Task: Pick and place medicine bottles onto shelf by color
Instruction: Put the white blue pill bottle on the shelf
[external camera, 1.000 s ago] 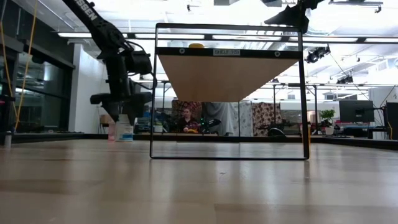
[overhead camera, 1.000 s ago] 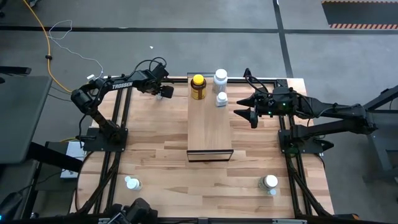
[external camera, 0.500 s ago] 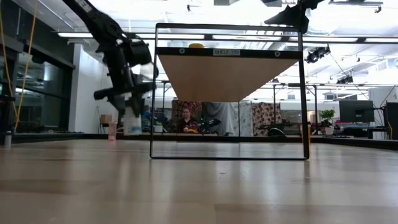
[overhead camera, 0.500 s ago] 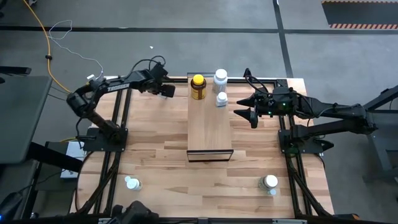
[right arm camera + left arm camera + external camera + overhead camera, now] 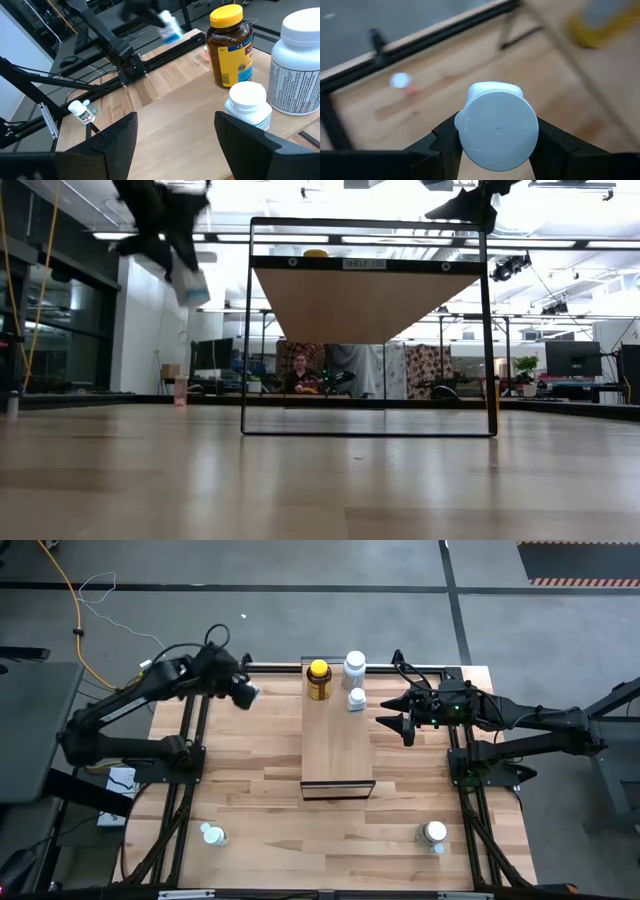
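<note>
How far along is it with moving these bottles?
Three bottles already stand on the shelf: an amber one and two white ones. The left tool holds a white bottle aloft. Bottles near the table's front remain.

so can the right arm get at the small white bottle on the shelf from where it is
Probably yes: the right gripper is open beside the shelf, the small white bottle nearest it, nothing between; the taller white bottle stands close behind.
</note>
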You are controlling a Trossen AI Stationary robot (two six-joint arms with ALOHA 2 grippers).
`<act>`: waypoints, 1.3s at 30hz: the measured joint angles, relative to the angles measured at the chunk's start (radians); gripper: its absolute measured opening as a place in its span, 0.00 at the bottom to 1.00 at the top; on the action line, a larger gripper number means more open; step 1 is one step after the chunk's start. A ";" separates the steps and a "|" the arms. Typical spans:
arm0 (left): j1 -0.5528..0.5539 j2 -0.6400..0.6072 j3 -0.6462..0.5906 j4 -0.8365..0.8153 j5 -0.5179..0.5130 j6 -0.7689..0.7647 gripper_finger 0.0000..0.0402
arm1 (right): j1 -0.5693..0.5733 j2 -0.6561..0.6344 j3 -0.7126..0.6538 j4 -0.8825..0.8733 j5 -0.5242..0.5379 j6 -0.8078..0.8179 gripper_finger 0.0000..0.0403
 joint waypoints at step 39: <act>-0.415 0.840 0.796 -0.104 -0.056 0.539 0.42 | 0.000 0.000 0.000 -0.001 0.000 -0.001 0.63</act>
